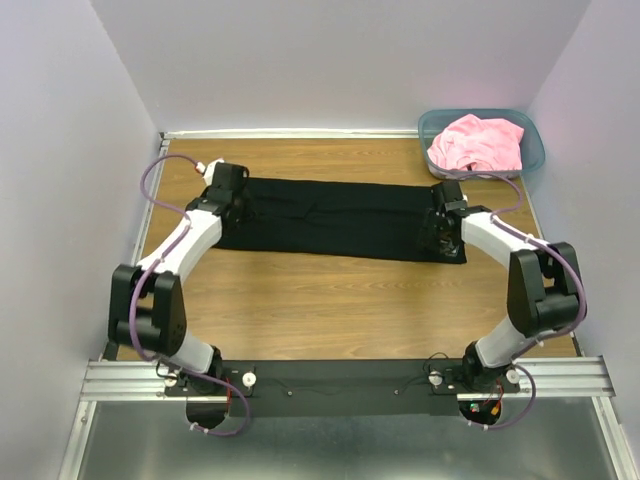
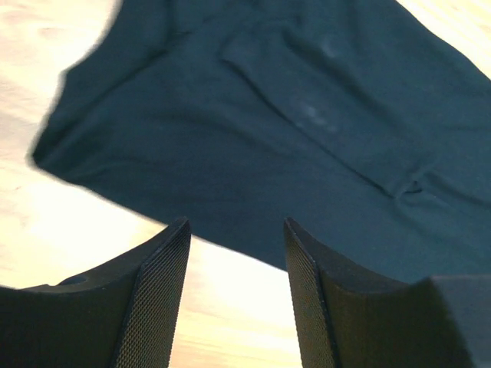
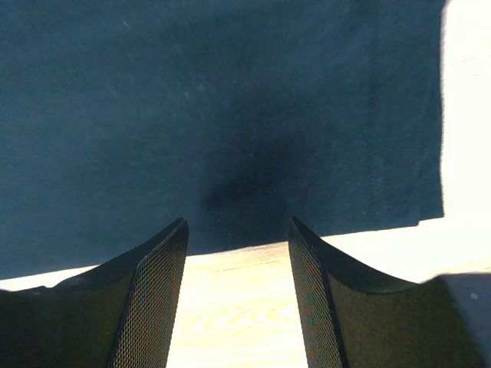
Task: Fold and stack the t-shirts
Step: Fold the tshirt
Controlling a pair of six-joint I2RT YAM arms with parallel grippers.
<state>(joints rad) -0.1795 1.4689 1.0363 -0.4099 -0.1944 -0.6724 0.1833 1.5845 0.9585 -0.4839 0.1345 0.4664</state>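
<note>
The black t-shirt (image 1: 335,217) lies flat across the far half of the wooden table as a long band. It fills the left wrist view (image 2: 291,130) and the right wrist view (image 3: 215,115). My left gripper (image 1: 226,205) is open and empty over the shirt's left end, its fingertips (image 2: 178,238) just short of the near hem. My right gripper (image 1: 443,232) is open and empty over the shirt's right end, its fingertips (image 3: 299,234) at the near hem. The pink t-shirt (image 1: 478,142) lies crumpled in the bin at the far right.
The teal plastic bin (image 1: 533,150) stands at the back right corner by the wall. Bare wooden table (image 1: 340,300) spreads between the black shirt and the arm bases. White walls close the left, far and right sides.
</note>
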